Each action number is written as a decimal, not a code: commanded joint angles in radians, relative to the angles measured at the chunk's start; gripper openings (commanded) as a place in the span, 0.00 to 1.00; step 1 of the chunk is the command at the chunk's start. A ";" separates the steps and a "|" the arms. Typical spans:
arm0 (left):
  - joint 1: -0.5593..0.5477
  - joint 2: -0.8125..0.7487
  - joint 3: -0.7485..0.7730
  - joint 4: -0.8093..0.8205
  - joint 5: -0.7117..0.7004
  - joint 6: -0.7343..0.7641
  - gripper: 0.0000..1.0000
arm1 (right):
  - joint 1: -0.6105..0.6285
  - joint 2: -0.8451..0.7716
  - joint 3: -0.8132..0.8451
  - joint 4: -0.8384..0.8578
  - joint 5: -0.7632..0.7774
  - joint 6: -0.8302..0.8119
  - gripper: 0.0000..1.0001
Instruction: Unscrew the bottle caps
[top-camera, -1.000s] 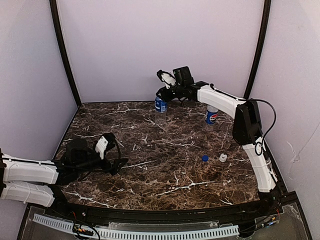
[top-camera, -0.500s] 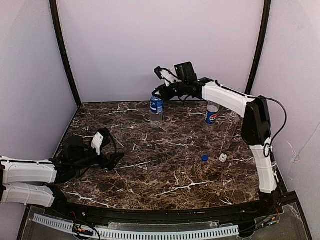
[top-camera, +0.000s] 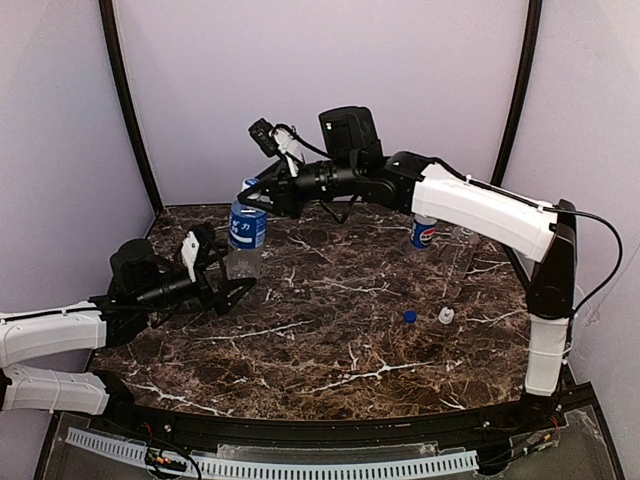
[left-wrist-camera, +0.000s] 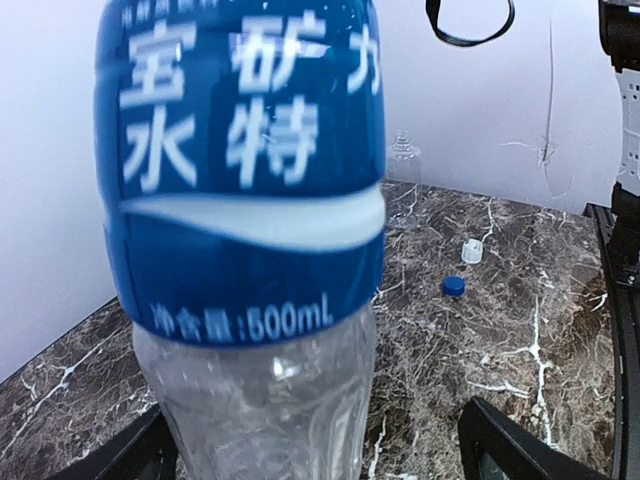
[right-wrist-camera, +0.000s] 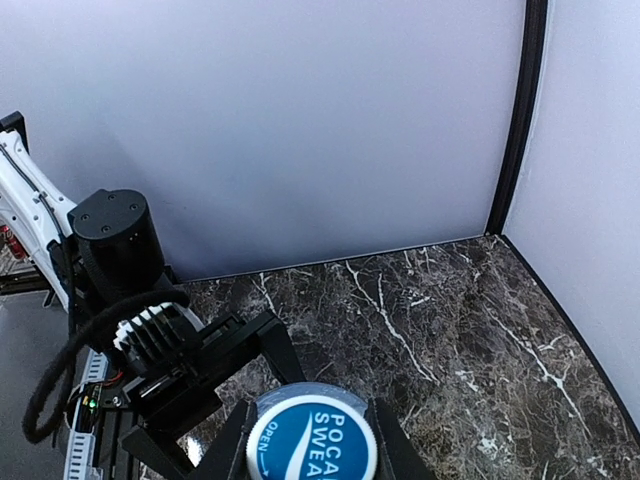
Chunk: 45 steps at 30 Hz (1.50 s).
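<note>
My right gripper (top-camera: 252, 190) is shut on the white-rimmed, blue-topped cap (right-wrist-camera: 312, 442) of a clear bottle with a blue label (top-camera: 246, 228) and holds it upright at the left middle of the table. My left gripper (top-camera: 228, 290) is open, with its fingers either side of the bottle's clear lower part (left-wrist-camera: 262, 400) and not touching it. A Pepsi bottle (top-camera: 424, 232) and an unlabelled bottle (left-wrist-camera: 402, 160) stand at the back right, both without caps. A loose blue cap (top-camera: 410, 316) and a loose white cap (top-camera: 446, 315) lie on the right.
The dark marble table (top-camera: 330, 350) is walled by pale panels with black corner posts (top-camera: 130, 110). The right arm (top-camera: 480, 205) stretches across the back of the table. The left arm's wrist (right-wrist-camera: 150, 340) sits below and to the left of the held cap.
My right gripper has carried the blue-labelled bottle from the back centre leftwards and nearer. My left gripper has risen and moved in around the bottle's lower part.
</note>
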 joint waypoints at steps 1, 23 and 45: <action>-0.003 0.006 0.053 0.003 0.065 -0.020 0.94 | 0.009 -0.015 -0.029 0.027 -0.026 0.005 0.00; -0.032 0.054 0.101 0.000 0.055 0.005 0.56 | 0.046 -0.059 -0.094 0.082 -0.051 0.020 0.00; -0.036 0.114 0.095 -0.034 -0.350 0.589 0.33 | 0.019 0.015 0.217 -0.541 0.238 0.345 0.76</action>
